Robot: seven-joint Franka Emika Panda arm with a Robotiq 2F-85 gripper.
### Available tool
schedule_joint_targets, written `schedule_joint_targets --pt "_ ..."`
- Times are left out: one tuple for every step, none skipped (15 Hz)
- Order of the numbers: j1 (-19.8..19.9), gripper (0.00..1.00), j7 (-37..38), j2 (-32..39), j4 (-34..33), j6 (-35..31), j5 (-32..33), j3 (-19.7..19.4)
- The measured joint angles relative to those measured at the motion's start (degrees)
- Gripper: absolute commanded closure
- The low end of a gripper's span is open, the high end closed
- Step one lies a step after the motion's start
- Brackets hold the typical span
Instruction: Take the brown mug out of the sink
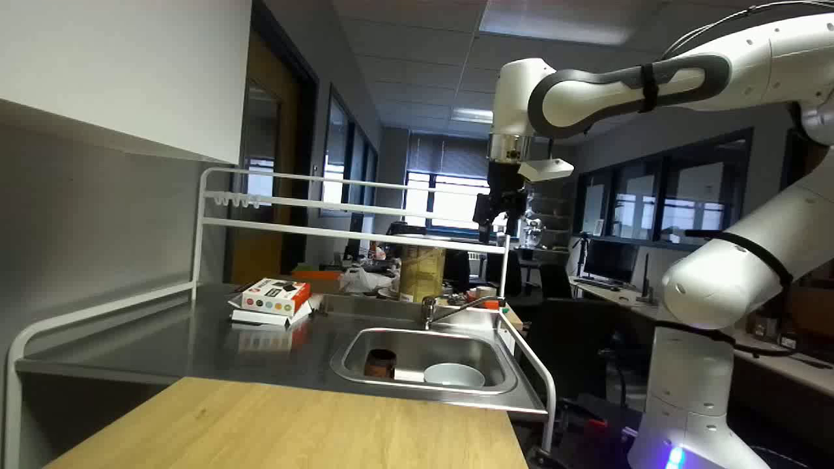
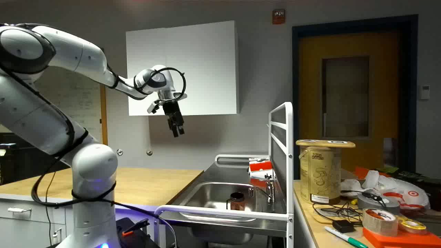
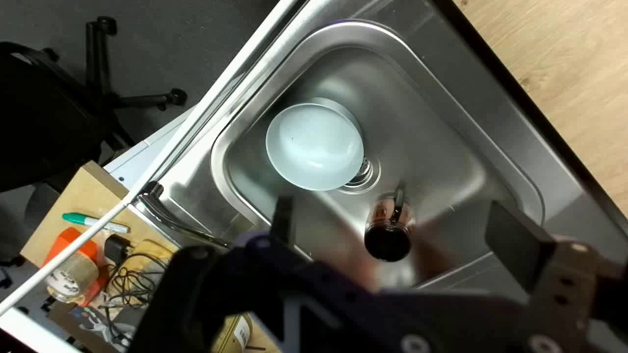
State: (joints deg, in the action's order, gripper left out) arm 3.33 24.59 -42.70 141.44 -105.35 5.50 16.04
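The brown mug (image 1: 380, 365) stands upright in the steel sink (image 1: 417, 345). It also shows in an exterior view (image 2: 237, 204), with its handle out to one side. In the wrist view the mug (image 3: 390, 230) shows its dark opening, and its handle points towards the drain. My gripper (image 1: 498, 233) is open and empty, high above the sink, and also shows in an exterior view (image 2: 178, 133). In the wrist view the spread fingers of the gripper (image 3: 395, 225) frame the mug from either side, well apart from it.
A pale bowl (image 3: 314, 147) sits in the sink beside the mug. A faucet (image 2: 269, 194) stands at the sink's edge. White rails (image 2: 220, 213) run along the counter. A red and white box (image 1: 277, 296) lies on the steel counter. A wooden tabletop (image 1: 313, 423) adjoins the sink.
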Motion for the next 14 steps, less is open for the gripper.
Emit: schedule_joint_targets --pt "0.0 0.0 0.0 0.0 0.0 -0.1 0.0 0.0" --pt "0.0 0.0 0.0 0.0 0.0 -0.1 0.0 0.0" --pt "0.0 0.0 0.0 -0.1 0.0 -0.1 0.0 0.0" --pt "0.0 0.0 0.0 -0.1 0.0 -0.1 0.0 0.0" --pt "0.0 0.0 0.0 -0.1 0.0 -0.1 0.0 0.0" --pt "0.0 0.0 0.0 -0.1 0.0 -0.1 0.0 0.0" --pt "0.0 0.0 0.0 -0.1 0.0 -0.1 0.0 0.0" --pt "0.0 0.0 0.0 -0.1 0.0 -0.1 0.0 0.0" --pt "0.0 0.0 0.0 -0.1 0.0 -0.1 0.0 0.0" --pt "0.0 0.0 0.0 -0.1 0.0 -0.1 0.0 0.0" --pt "0.0 0.0 0.0 0.1 0.0 -0.1 0.0 -0.2" --pt "0.3 0.0 0.6 0.5 0.0 -0.2 0.0 -0.5" --pt "0.9 0.0 1.2 1.3 -0.1 -0.8 0.0 -1.0" --pt "1.8 0.0 1.6 2.7 -0.2 -1.8 0.0 -1.7"
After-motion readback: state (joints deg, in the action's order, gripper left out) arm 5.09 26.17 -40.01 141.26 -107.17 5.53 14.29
